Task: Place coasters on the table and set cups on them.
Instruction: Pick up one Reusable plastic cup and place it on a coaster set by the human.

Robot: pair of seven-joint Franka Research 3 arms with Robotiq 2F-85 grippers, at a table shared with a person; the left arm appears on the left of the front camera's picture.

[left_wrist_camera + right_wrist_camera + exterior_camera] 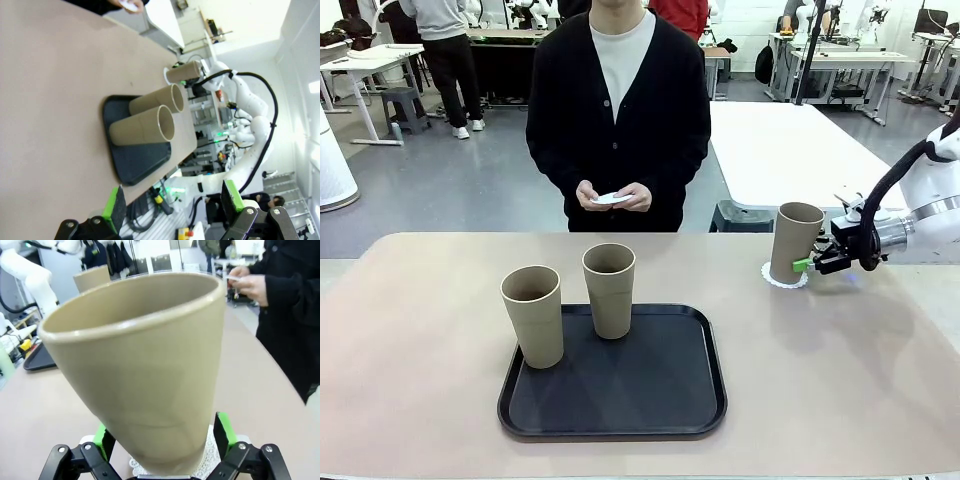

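Observation:
A tan cup stands on a white scalloped coaster at the right of the beige table. My right gripper is open, its green pads flanking the base of that cup over the coaster. Two more cups stand upright on the black tray. The person across the table holds white coasters in both hands. My left gripper is open and empty, off the table's edge, looking at the tray and its cups.
The person stands at the far middle edge. A white rectangular table stands behind on the right. Bare tabletop lies left of the tray and between tray and right cup.

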